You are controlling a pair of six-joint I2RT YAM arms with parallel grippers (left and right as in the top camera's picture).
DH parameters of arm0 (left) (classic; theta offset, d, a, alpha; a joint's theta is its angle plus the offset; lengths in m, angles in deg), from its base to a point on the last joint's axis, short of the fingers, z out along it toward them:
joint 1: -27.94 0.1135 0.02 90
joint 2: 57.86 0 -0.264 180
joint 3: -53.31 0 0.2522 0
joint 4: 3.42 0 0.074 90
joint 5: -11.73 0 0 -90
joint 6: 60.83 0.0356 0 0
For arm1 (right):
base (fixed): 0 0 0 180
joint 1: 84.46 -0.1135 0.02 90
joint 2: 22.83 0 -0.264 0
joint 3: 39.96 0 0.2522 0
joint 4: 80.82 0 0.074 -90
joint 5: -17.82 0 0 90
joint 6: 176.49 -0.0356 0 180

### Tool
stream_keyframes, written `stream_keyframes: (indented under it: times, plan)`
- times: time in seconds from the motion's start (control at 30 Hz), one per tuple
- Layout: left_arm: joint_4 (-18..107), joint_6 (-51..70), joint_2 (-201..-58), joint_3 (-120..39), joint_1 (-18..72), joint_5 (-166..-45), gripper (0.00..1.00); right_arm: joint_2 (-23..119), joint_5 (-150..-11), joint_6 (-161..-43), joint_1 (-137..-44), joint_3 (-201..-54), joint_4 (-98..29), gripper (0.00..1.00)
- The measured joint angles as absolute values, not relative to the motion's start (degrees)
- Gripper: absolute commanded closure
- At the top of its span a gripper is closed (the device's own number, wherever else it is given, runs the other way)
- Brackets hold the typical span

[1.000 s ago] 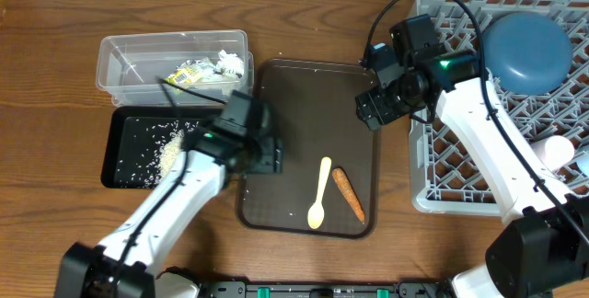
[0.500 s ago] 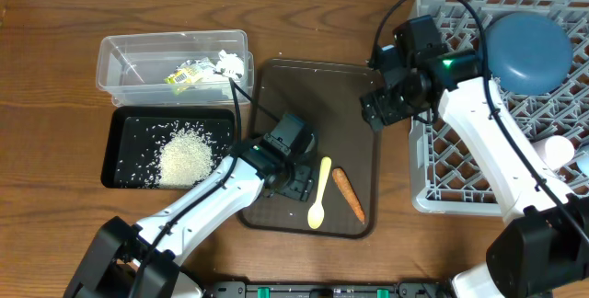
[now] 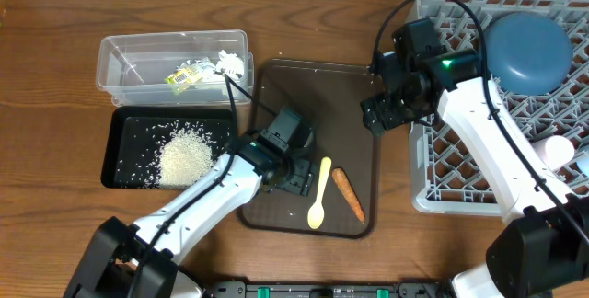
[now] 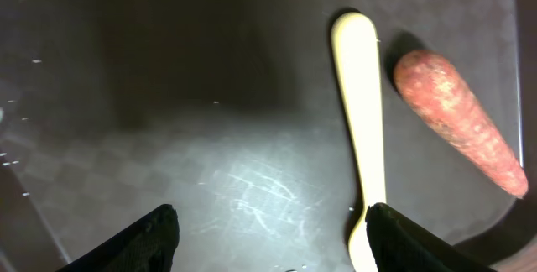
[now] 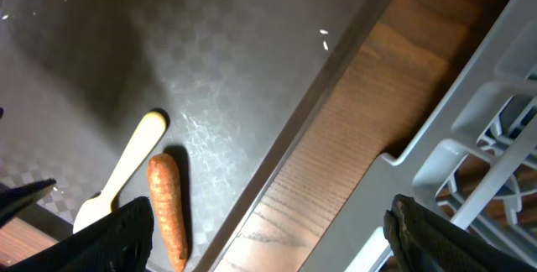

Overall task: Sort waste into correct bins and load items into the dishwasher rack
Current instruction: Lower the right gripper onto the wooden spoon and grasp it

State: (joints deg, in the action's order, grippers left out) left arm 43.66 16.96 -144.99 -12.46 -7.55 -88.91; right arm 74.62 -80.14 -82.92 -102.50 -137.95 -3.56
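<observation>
A brown wooden table [image 3: 55, 77] carries everything, with a brown serving tray [image 3: 313, 91] at its middle. On that tray the pale yellow spoon [image 3: 319, 192] lies lengthwise, and the orange carrot [image 3: 348, 194] lies just beside it on the right, apart from it by a thin gap.

The left gripper [image 4: 270, 215] hangs low over the tray with its jaws spread wide and nothing between them but bare tray surface. One dark finger [image 4: 147, 238] sits well clear of the spoon; the other finger [image 4: 403, 238] is right at the spoon's lower end (whether it touches the spoon cannot be told from the wrist view). The carrot lies outside the jaws.

The right gripper [image 5: 273, 226] is also spread wide and empty, held above the tray's right edge, near the light-grey dishwasher rack [image 3: 460, 183]. The strip of table between tray and rack shows under it.

The rack holds the dark-blue dish [image 3: 529, 50] upside down at its far side. To the left of the tray, the clear tub [image 3: 120, 45] holds the white tissue [image 3: 230, 62] and the yellow-green wrapper [image 3: 184, 75]. In front of it, the black tray [image 3: 124, 174] holds a heap of rice [image 3: 184, 157] with loose grains scattered around it.
</observation>
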Motion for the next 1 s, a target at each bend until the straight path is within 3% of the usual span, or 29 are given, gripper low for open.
stream_keyframes:
  times: [0.2, 0.5, 0.67, 1.0]
  plan:
    - [46.46, 15.41, -142.63, -12.48, 0.45, -89.3, 0.27, 74.64, -80.32, -84.03, -105.59, -137.95, -1.98, 0.14]
    - [51.22, 14.34, -128.31, -12.57, 21.85, -89.5, 0.27, 75.84, -84.65, -86.96, -115.66, -137.95, -1.94, 0.13]
    - [52.66, 14.16, -123.5, -12.59, 31.23, -89.41, 0.27, 79.25, -87.42, -91.46, -122.72, -136.88, -1.94, 0.18]
    - [54.08, 14.14, -122.45, -12.61, 34.96, -89.47, 0.27, 87.19, -89.08, -97.61, -130.26, -132.47, -1.85, 0.21]
